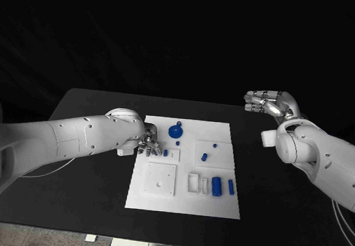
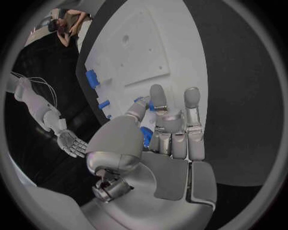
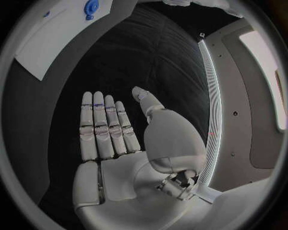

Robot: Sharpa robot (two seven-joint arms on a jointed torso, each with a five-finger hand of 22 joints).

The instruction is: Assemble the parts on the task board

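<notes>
We see our left silver hand (image 1: 149, 143) at the nine o'clock edge of the white rectangular task board (image 1: 186, 184), which lies mid-tabletop (image 1: 96, 108) on the black surface. In the left wrist view its fingers (image 2: 157, 98) are curled round a small blue plastic part (image 2: 146, 135), so we judge it clamped on that piece. The small blue peg (image 1: 166, 153) lies just toward three o'clock of this hand; the round blue knob-like part (image 1: 177, 131) toward one o'clock. The blue cylinder (image 1: 216, 186), long axis twelve-to-six, lies toward five o'clock. Our right silver hand (image 1: 267, 101) hovers off the board at two o'clock, fingers straight and apart, holding nothing. The left hand is far nearer the parts. We can read no writing or labels
</notes>
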